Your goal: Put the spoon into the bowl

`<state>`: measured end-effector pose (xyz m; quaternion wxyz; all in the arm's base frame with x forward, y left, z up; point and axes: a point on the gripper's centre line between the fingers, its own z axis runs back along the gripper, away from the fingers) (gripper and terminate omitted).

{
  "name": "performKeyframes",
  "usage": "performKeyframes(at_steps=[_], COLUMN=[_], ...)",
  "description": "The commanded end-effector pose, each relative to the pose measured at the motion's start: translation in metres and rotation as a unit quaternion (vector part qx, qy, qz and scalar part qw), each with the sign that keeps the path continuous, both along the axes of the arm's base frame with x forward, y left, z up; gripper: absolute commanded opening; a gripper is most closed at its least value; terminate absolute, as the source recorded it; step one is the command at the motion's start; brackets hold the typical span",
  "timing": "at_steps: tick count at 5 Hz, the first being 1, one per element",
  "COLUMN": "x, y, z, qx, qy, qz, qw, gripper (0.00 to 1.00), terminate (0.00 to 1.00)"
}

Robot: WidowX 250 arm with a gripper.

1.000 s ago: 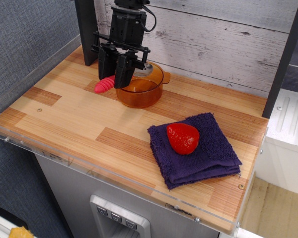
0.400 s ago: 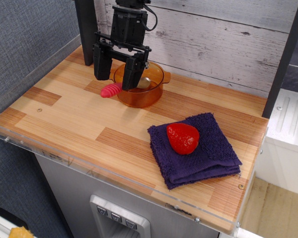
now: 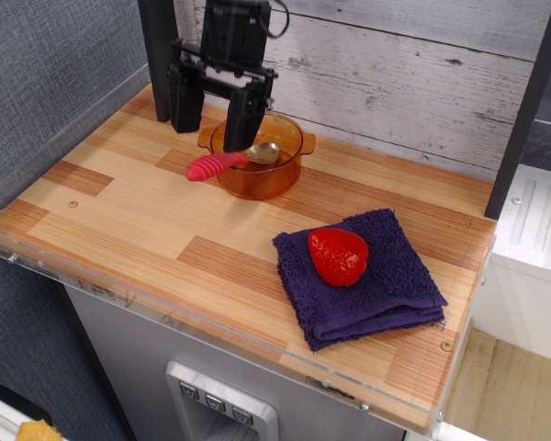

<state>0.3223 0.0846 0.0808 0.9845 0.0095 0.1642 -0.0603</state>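
Note:
The amber glass bowl [image 3: 262, 161] stands at the back of the wooden table. The spoon [image 3: 222, 163] lies across the bowl's left rim: its silver head rests inside the bowl and its red-pink ribbed handle sticks out to the left over the table. My gripper [image 3: 213, 108] hangs above the bowl's left side, open, with its two black fingers wide apart and nothing between them. It is clear of the spoon.
A folded dark purple cloth [image 3: 363, 276] lies at the front right with a red toy strawberry [image 3: 338, 255] on it. A grey plank wall [image 3: 395, 73] stands right behind the bowl. A dark post [image 3: 156, 55] stands at the back left.
My gripper opened, let go of the spoon and rose. The spoon now rests on the bowl's rim with its head inside.

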Motion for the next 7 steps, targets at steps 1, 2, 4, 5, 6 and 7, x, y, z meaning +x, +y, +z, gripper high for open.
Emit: performKeyframes(at_steps=[1,2,4,5,6,7], x=[-0.006,-0.023,-0.015,-0.010,-0.007,-0.009], y=[0.000,0.020,0.052,0.069,0.081,0.086], z=[0.037,0.050,0.055,0.055,0.053,0.053], qx=[0.024,0.080,0.092,0.098,0.095,0.083], qy=[-0.073,-0.129,-0.166,-0.171,-0.168,-0.185], qz=[-0.027,-0.023,-0.027,-0.005,-0.009,0.009], qw=[0.9967,0.9881,0.9814,0.9804,0.9811,0.9792], gripper=[1.00,1.00,1.00,1.00,1.00,1.00], terminate=[0.00,0.00,0.00,0.00,0.00,0.00])
